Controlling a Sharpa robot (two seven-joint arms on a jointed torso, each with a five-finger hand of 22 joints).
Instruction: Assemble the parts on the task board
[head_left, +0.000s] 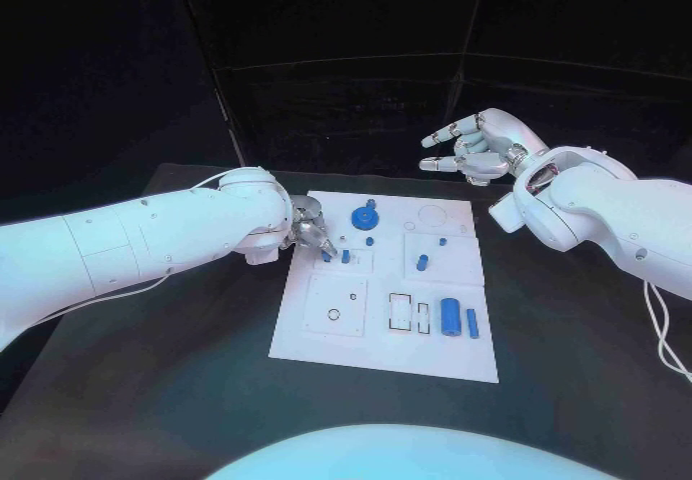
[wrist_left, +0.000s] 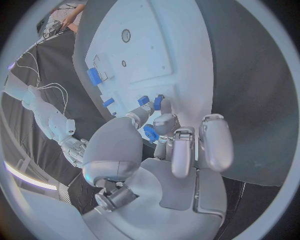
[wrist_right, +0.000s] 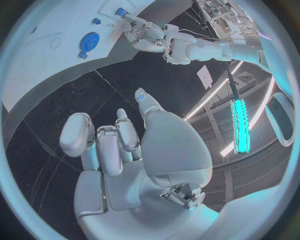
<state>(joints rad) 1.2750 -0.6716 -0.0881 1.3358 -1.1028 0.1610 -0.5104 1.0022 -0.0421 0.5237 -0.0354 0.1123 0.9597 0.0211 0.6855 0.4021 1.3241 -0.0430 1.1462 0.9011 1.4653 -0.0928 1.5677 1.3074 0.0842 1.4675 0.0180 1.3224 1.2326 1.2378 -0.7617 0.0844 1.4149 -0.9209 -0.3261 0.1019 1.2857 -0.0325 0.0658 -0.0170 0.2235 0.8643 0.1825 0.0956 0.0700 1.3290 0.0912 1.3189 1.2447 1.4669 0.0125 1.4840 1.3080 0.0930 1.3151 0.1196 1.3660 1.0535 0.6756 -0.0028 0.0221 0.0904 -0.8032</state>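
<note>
The white task board (head_left: 332, 335) lies in the middle of the black table. My left hand (head_left: 310, 232) is at the board's upper left edge, and its thumb and a finger pinch a small blue part (wrist_left: 150, 133) just above the board. The same left hand (wrist_right: 140, 32) and its blue part (wrist_right: 120, 12) appear in the right wrist view. On the board are a blue gear (head_left: 364, 214), a small peg (head_left: 421, 263), a blue cylinder (head_left: 451, 316) and a thin bar (head_left: 472, 320). My right hand (head_left: 476, 145) hangs in the air beyond the board's far right corner, fingers apart, holding nothing.
Two more small blue parts (wrist_left: 144, 100) stand in the board close to my left fingertips. The board's near left part has a round hole (head_left: 333, 314), and its near right part has outlined slots (head_left: 402, 312). Bare black table (head_left: 173, 380) surrounds the board.
</note>
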